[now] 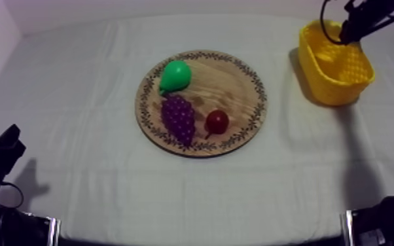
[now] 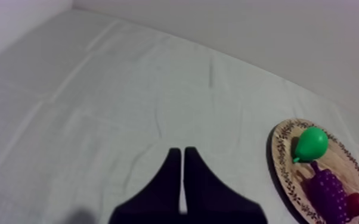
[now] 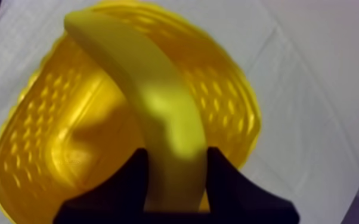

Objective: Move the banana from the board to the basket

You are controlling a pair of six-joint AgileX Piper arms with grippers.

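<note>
The counter (image 1: 75, 98), under a grey-white cloth, carries everything; the right arm (image 1: 370, 16) comes in over its far right corner, and the right jaws are clamped on one end of the banana (image 3: 158, 107), one at each side of it; the left arm (image 1: 0, 157) sits low at the near left corner, and the left jaws lie pressed together as a narrow wedge with nothing between them, over bare cloth to the left of the board (image 1: 239, 78); that board, round and wooden with a patterned rim, lies about the middle of the counter; the yellow basket (image 1: 343, 85) stands near the far right corner, well apart from the board; the banana hangs over the basket's opening, its free end reaching across toward the rim, and whether it touches the basket's floor I cannot tell; on the board, the purple grapes (image 1: 179, 118) lie toward its near left part; the green pear (image 1: 175, 75) sits just beyond them by the far left rim; the small red fruit (image 1: 217, 121) lies just to the right of the grapes.
</note>
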